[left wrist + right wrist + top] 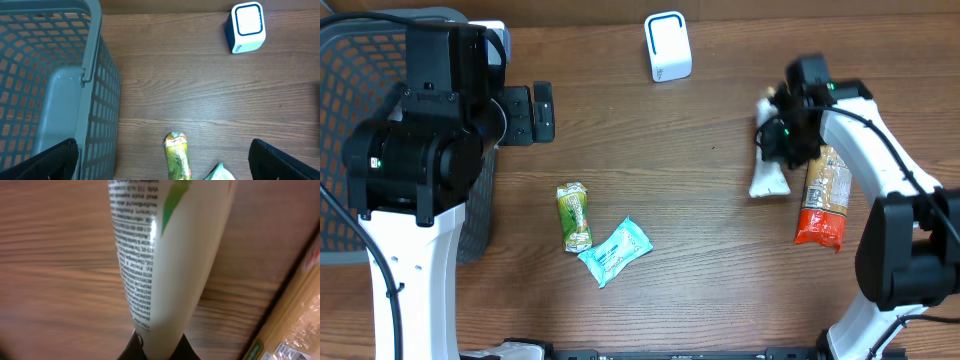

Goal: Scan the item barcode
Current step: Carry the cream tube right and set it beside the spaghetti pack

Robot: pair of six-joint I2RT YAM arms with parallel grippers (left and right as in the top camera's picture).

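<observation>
Inspecting the right side first, the right pincer [782, 135] is largely masked from overhead by its own wrist, so its jaws cannot be made out there. The right wrist view settles it: two dark fingertips [134, 350] are clamped narrowly on one end of the white tube [165, 255], which fills that view and is cut off at the top edge. The tube carries a block of fine print and a green stripe. The print is too small to read, and whether a barcode lies among it cannot be told. From overhead the tube [769, 176] sits at the right of the bench [710, 200], just beside a long packet with a red end [823, 200]. Whether its free end rests on the bench cannot be told. It is well apart from the scanner [667, 46], which stands at the far edge. The left arm [420, 150] hides part of the grey basket [350, 80]. The left pincer [525, 113] stands wide and holds nothing, only its finger ends [47, 162] entering the wrist view. A green packet [574, 215] and a teal packet [615, 251] lie mid-bench, touching at one end.
</observation>
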